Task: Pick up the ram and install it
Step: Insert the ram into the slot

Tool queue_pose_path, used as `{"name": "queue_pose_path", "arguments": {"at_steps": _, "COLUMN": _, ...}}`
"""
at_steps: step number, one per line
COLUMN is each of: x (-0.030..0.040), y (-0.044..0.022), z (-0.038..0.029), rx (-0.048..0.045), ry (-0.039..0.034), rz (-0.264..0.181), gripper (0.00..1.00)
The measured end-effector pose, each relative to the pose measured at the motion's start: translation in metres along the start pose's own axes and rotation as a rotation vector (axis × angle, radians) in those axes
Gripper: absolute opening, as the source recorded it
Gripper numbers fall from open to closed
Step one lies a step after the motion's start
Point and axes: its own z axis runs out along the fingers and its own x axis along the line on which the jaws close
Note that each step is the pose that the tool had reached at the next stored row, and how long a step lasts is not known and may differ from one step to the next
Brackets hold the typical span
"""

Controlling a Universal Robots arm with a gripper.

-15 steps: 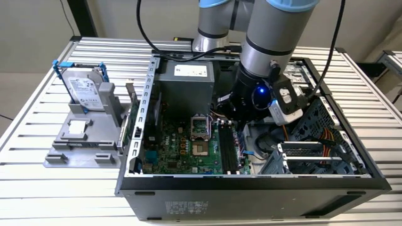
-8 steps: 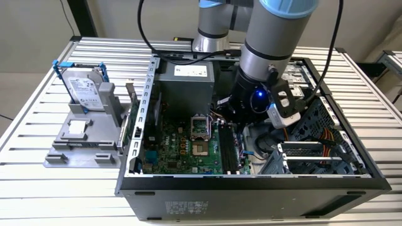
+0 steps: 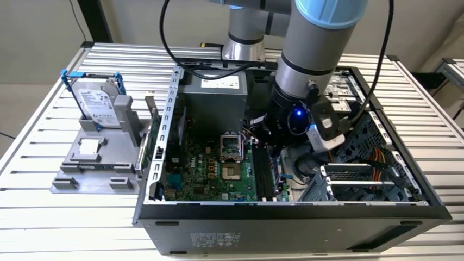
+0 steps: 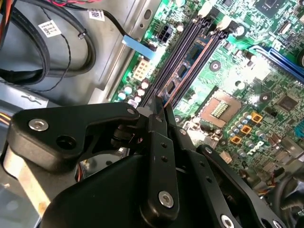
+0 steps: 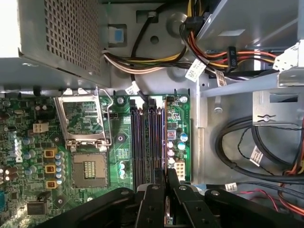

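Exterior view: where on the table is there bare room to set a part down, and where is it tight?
Bare slats of the table lie between the grey fixture and the near edge, and along the exterior view's right of the computer case. Crowded: inside the case, around the gripper and cables.
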Motion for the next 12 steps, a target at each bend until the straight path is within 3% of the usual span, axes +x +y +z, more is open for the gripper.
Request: {"name": "queue_pose_path", "arguments": {"at_steps": 12, "x": -0.0007, "y": -0.0029, "z": 0.0085, "rx": 0.0105, "ry": 0.0003, "rz": 0.0, "gripper": 0.0}}
